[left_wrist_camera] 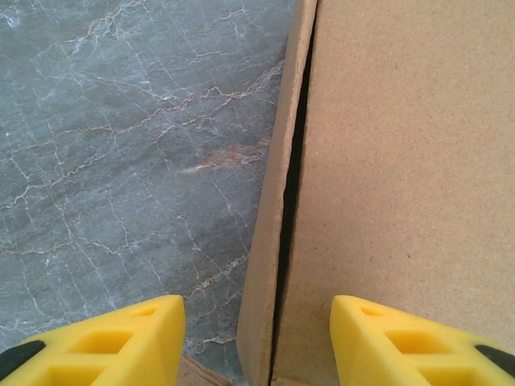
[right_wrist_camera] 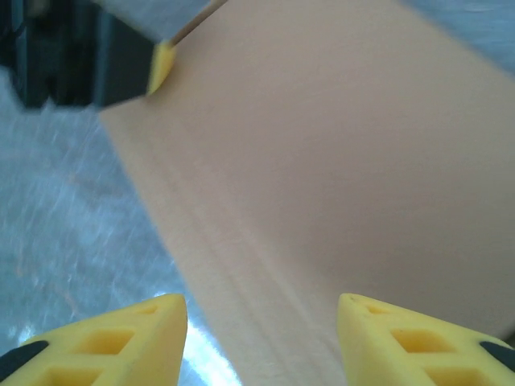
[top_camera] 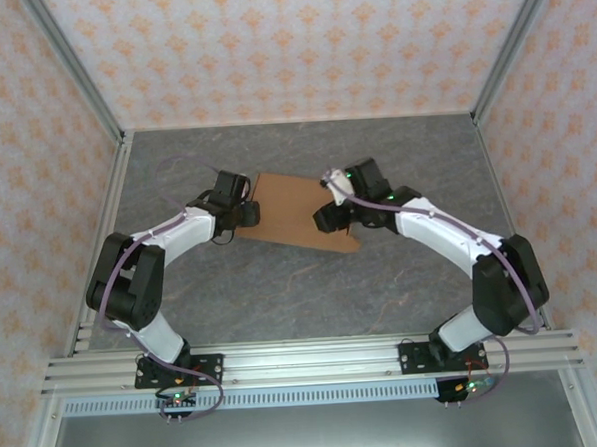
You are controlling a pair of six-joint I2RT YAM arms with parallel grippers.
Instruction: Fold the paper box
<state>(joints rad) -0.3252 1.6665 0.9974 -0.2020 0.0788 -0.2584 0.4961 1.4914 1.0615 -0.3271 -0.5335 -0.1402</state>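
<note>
The paper box (top_camera: 290, 209) is a flat brown cardboard piece lying mid-table between the two arms. My left gripper (top_camera: 250, 212) sits at its left edge, open. In the left wrist view the box (left_wrist_camera: 402, 161) shows a narrow side flap (left_wrist_camera: 273, 241) split from the main panel by a dark gap, and the gripper (left_wrist_camera: 257, 342) straddles that edge with its yellow fingers (left_wrist_camera: 121, 338) wide apart. My right gripper (top_camera: 325, 218) hovers over the box's right part, open. In the right wrist view the box (right_wrist_camera: 338, 153) is blurred, with creases running toward the gripper (right_wrist_camera: 261, 342).
The grey marbled tabletop (top_camera: 312, 283) is walled by patterned panels at the left, back and right. An aluminium rail (top_camera: 306, 361) holding both arm bases runs along the near edge. The left gripper's yellow fingertip (right_wrist_camera: 161, 68) appears at the box's far corner in the right wrist view.
</note>
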